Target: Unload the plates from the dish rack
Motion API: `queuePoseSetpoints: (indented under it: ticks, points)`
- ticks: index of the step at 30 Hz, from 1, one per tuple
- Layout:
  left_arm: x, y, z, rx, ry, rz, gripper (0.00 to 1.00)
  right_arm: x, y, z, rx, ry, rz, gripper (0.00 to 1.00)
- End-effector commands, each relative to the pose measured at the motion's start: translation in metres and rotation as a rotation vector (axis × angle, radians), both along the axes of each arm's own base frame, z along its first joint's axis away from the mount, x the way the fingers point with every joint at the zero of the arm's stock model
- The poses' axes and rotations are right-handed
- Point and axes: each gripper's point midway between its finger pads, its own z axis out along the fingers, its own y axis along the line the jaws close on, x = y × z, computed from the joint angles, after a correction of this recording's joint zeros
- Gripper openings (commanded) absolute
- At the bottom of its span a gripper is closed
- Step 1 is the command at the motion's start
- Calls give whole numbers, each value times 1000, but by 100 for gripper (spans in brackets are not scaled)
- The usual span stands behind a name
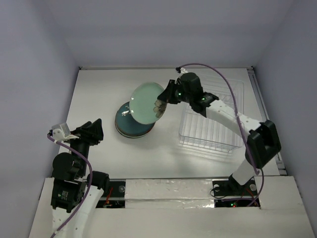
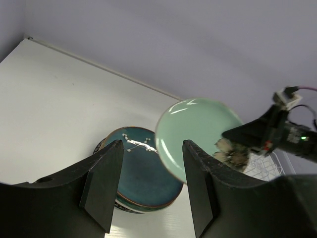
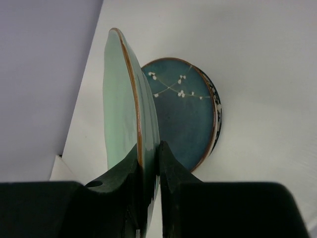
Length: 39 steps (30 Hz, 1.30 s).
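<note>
A: Right gripper status?
B: Clamped on the rim of the pale mint plate, which is held tilted on edge above the stack. The dark teal blossom plate lies on top.
A: Left gripper?
B: Fingers spread, holding nothing.
A: Step?
B: Transfer to the stack. I see no plates in the white wire dish rack. Next, probably: level the plate, lower it centred, release.
</note>
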Motion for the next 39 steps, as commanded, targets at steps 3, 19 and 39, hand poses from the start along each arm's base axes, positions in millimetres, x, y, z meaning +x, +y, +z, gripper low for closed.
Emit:
queuePoseSetpoints:
  ticks: [3, 19, 39]
  points:
    - [2, -3, 10, -1, -39, -13, 48, 2, 62, 68, 308, -110, 121, 0]
    - [1, -2, 11, -4, -44, -10, 48, 3, 107, -39, 315, 118, 139, 9]
    - [0, -1, 12, -9, -47, -5, 48, -9, 82, -123, -170, 128, 75, 87]
